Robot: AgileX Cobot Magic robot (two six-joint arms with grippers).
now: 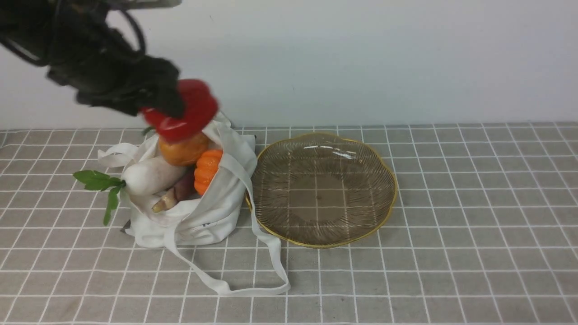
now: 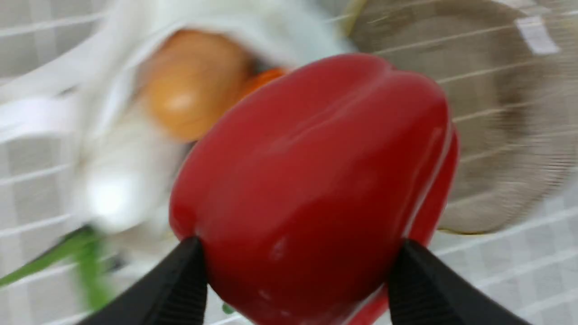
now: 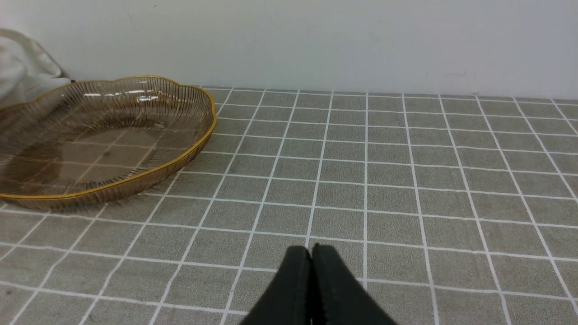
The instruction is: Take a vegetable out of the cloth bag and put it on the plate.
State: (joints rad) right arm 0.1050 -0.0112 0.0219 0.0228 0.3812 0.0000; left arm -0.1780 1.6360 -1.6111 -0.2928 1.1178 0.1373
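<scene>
My left gripper [image 1: 169, 106] is shut on the glossy red bell pepper [image 1: 187, 113] and holds it in the air just above the open mouth of the white cloth bag [image 1: 212, 212]. In the left wrist view the pepper [image 2: 316, 180] sits between the two black fingers [image 2: 180, 289], with the bag and plate blurred beyond it. The ribbed brownish glass plate [image 1: 361, 149] with a gold rim lies empty right of the bag; it also shows in the right wrist view [image 3: 135, 176]. My right gripper [image 3: 311, 253] is shut and empty, low over the tablecloth, out of the front view.
In the bag lie an orange-brown round vegetable [image 1: 183, 151], a small orange pumpkin [image 1: 207, 169], a white radish [image 1: 149, 176] with green leaves [image 1: 101, 185] and a purplish root [image 1: 174, 196]. A long strap [image 1: 253, 284] loops over the tablecloth in front. A white wall stands behind.
</scene>
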